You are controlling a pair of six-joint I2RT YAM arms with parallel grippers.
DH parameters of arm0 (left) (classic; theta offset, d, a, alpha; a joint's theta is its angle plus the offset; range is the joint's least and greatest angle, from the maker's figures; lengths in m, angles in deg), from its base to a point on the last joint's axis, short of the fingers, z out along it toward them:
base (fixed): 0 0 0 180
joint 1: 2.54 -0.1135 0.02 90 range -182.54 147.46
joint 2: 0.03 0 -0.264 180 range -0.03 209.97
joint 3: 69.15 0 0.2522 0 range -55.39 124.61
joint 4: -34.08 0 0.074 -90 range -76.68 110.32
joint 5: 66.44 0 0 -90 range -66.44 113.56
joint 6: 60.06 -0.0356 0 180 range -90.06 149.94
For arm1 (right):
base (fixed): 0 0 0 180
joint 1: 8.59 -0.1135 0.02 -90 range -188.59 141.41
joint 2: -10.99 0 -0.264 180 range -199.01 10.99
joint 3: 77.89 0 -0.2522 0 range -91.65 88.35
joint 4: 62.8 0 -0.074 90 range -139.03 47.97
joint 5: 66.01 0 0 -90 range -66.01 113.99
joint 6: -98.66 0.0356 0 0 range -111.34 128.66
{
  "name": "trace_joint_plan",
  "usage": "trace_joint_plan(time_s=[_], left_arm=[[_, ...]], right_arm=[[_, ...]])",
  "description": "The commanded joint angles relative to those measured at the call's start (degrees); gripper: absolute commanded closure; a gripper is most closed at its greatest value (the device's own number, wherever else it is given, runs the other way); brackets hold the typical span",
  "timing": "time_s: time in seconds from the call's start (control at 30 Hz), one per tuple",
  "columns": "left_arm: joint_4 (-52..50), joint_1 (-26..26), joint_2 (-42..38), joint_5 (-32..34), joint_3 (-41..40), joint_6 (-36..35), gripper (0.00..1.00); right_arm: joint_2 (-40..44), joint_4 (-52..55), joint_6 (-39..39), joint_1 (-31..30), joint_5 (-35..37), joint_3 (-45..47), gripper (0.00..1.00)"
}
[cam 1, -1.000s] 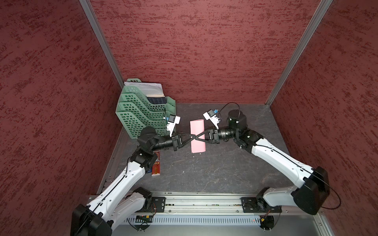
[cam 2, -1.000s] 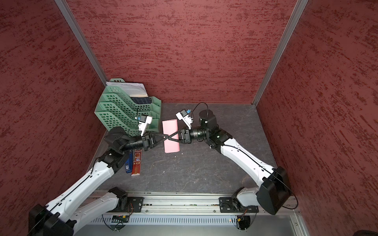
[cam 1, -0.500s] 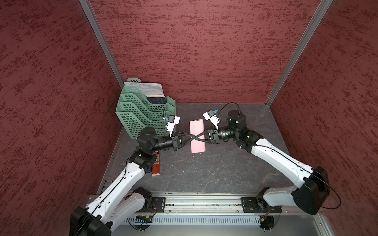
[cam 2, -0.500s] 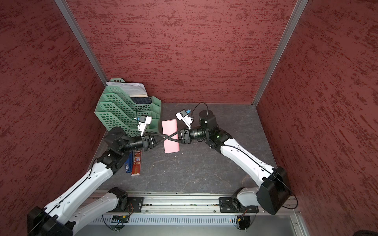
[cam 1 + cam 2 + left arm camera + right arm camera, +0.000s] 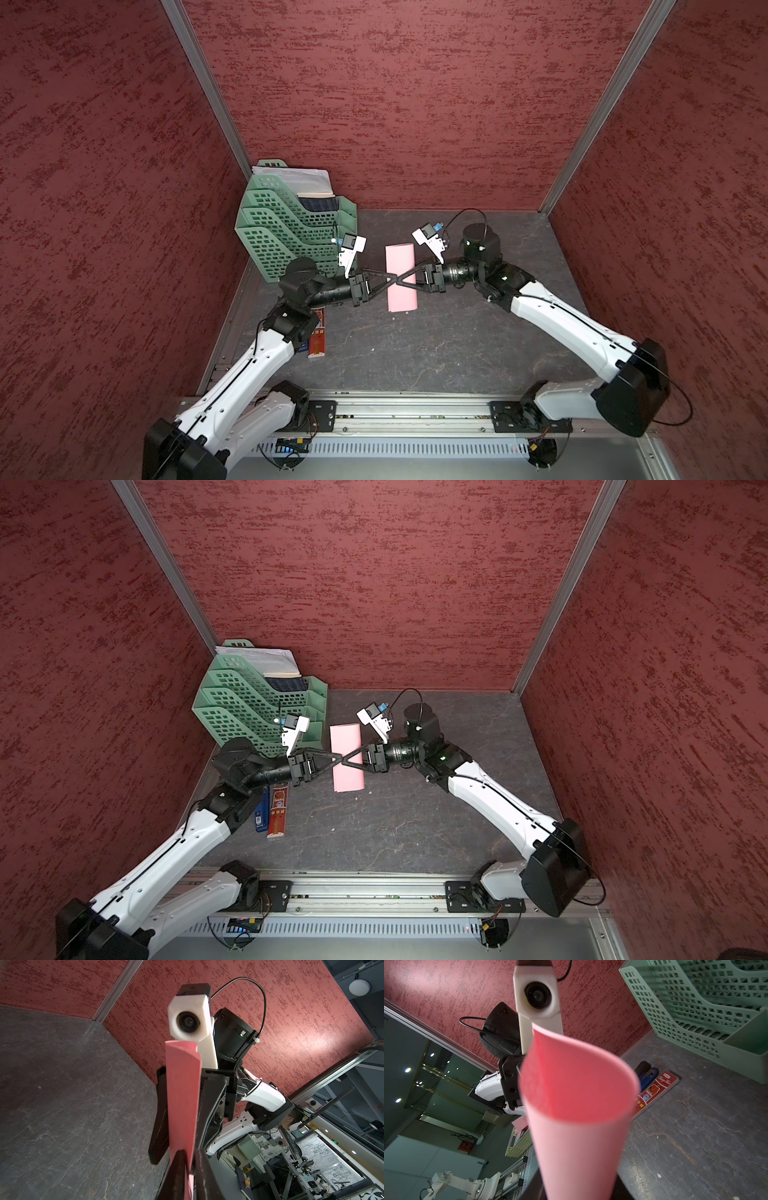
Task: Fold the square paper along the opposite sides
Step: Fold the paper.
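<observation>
The square paper [image 5: 400, 259] [image 5: 345, 735] is bent over into a loop and held upright above the middle of the table. My left gripper [image 5: 392, 279] [image 5: 337, 759] comes in from the left. In the left wrist view its jaws [image 5: 190, 1159] pinch the paper's [image 5: 182, 1095] two brought-together edges. My right gripper [image 5: 406, 280] [image 5: 348, 761] comes from the right and meets the left one tip to tip. Its fingers [image 5: 160, 1126] flank the rounded side of the loop. In the right wrist view the paper [image 5: 577, 1126] fills the middle and hides most of that gripper's fingers.
A green tray rack [image 5: 291, 232] holding white printed papers [image 5: 299, 180] stands at the back left. A red narrow box [image 5: 318, 340] and a blue item [image 5: 261, 812] lie beside my left arm. Red walls close three sides.
</observation>
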State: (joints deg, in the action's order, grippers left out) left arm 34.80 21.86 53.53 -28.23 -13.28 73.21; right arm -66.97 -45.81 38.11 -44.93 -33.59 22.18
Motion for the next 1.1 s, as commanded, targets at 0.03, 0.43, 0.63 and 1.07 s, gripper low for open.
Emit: trace_joint_plan(time_s=[0.03, 0.43, 0.63, 1.07], left_arm=[[-1.3, -0.2, -0.3, 1.6, 1.1, 0.2, 0.86], [-1.6, -0.1, -1.4, 3.3, 0.8, 0.2, 1.0], [-2.7, 0.2, -1.2, 4.0, 0.8, -0.5, 1.0], [3.1, -1.6, -2.9, 0.8, 0.2, 1.1, 1.0]], right_arm=[[1.6, 1.3, -2.3, -0.6, -0.4, -2.7, 0.68], [1.4, 2.8, -3.0, -0.7, -0.1, -3.3, 0.72], [1.6, 1.3, -2.0, -0.7, -0.7, -3.3, 0.68], [2.5, -4.4, 1.5, -0.6, -6.1, -0.9, 0.54]])
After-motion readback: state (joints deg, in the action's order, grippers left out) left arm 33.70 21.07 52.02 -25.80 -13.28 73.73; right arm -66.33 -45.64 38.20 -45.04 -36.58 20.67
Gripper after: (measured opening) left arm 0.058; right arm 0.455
